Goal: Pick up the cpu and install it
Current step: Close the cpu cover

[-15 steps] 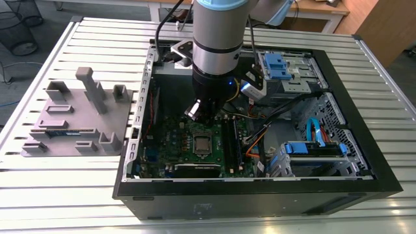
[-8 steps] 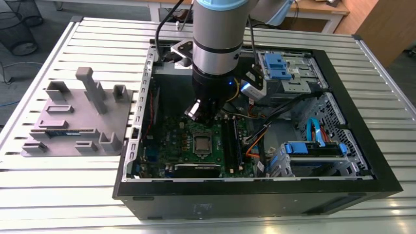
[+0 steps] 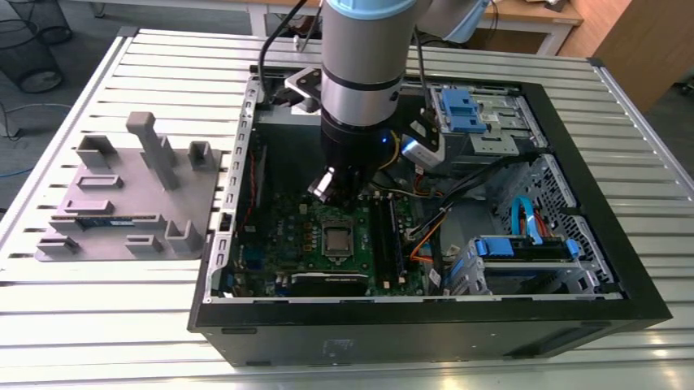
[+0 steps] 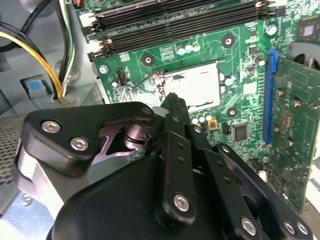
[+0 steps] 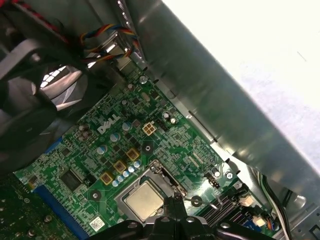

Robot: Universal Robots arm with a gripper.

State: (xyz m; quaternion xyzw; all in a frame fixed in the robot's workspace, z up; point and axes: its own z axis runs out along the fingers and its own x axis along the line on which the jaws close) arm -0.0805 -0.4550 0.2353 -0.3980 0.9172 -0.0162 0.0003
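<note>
The cpu [image 5: 144, 201] lies flat in the socket frame [image 5: 129, 186] on the green motherboard [image 5: 100, 150], its silver top showing. In the second wrist view the cpu [image 4: 196, 85] sits just beyond the fingertips. In the exterior view the cpu [image 3: 337, 240] is in the middle of the board inside the open computer case [image 3: 434, 325]. My gripper [image 3: 331, 192] hangs low over the board just behind the socket. Its fingers [image 4: 174, 125] are pressed together with nothing between them. The gripper [image 5: 175, 204] stands shut at the socket's edge.
Memory slots [image 4: 175, 15] run beside the socket, and an expansion card [image 4: 295, 110] stands on the other side. Cables [image 3: 456, 191] and blue drive cages [image 3: 521, 248] fill the case's right in the exterior view. A grey fixture plate [image 3: 119, 203] holding a memory stick [image 3: 103, 221] lies left of the case.
</note>
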